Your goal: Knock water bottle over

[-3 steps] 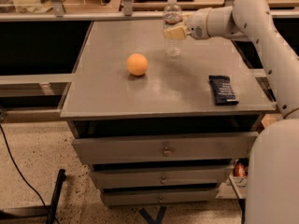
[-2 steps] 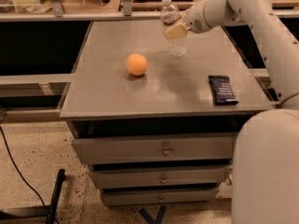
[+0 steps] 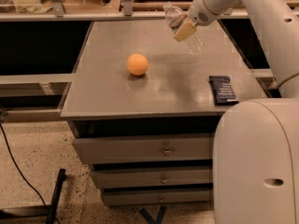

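The water bottle (image 3: 193, 41) is a clear ribbed plastic bottle above the back of the grey table top (image 3: 154, 97). It is tilted, with its top leaning to the left and its lower end close to the table. My gripper (image 3: 184, 31) reaches in from the upper right and lies against the middle of the bottle, with its tan pad in front of it. The bottle's cap end is near the table's back edge.
An orange ball (image 3: 137, 64) sits on the table, left of the bottle. A dark flat packet (image 3: 223, 89) lies near the right front edge. My white body (image 3: 254, 162) fills the lower right. Drawers are below the table top, and shelving stands behind.
The bottle stood upright a second ago and now leans with its top to the left. My gripper has stayed against it and shifted slightly right.
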Robot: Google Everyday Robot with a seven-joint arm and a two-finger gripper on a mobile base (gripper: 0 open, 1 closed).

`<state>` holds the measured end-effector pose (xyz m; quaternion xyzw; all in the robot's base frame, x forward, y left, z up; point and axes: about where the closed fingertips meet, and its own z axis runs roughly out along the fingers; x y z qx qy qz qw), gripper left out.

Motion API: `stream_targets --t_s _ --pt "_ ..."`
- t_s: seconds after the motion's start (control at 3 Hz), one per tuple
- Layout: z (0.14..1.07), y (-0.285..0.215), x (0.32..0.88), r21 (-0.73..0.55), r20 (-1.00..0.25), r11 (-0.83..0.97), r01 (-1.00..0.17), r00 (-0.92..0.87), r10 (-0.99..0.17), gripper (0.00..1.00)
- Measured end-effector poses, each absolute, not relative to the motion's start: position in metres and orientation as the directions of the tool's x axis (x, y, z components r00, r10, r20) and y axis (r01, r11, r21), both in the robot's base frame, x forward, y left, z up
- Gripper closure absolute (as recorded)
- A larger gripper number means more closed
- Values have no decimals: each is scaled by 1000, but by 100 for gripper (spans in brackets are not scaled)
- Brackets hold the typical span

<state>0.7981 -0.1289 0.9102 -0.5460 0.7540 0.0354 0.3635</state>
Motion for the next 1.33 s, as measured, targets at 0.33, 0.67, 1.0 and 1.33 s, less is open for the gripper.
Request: stream_targets --t_s 0.33,0.67,1.0,1.33 --pt "912 -136 788 -368 -464 336 -867 -142 -875 100" --pt "912 -143 775 -376 -358 286 -881 -146 -922 100" --pt "904 -153 764 -368 -288 262 -892 -158 -944 100" --pt "890 -165 751 -343 -231 232 -910 -158 -960 83"
